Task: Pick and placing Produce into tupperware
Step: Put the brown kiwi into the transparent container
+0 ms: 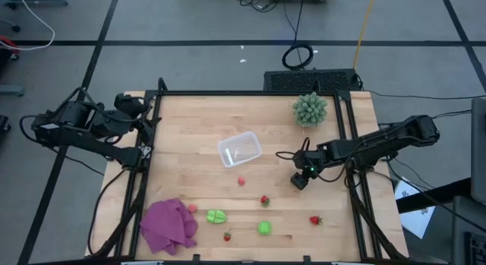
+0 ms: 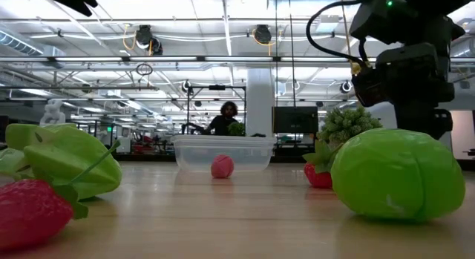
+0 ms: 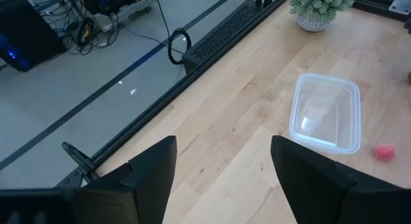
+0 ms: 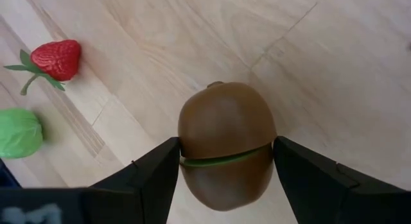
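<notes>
Your right gripper has its jaws open around the kiwi (brown, split by a green seam), right of the tub, ready to grip. Left gripper, jaws apart, waits far left of the tub.

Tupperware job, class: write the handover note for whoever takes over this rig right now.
Right pincer: fingers either side of the brown kiwi; lift unclear; right of the tupperware.
Left pincer: open, empty, parked at the table's far left edge.
Tupperware: mid-table, appears empty.
Loose on the table: pink piece, strawberries, green pieces, another small pink piece beside the purple cloth.
Done: nothing placed.
Left: kiwi first, then all the rest.
</notes>
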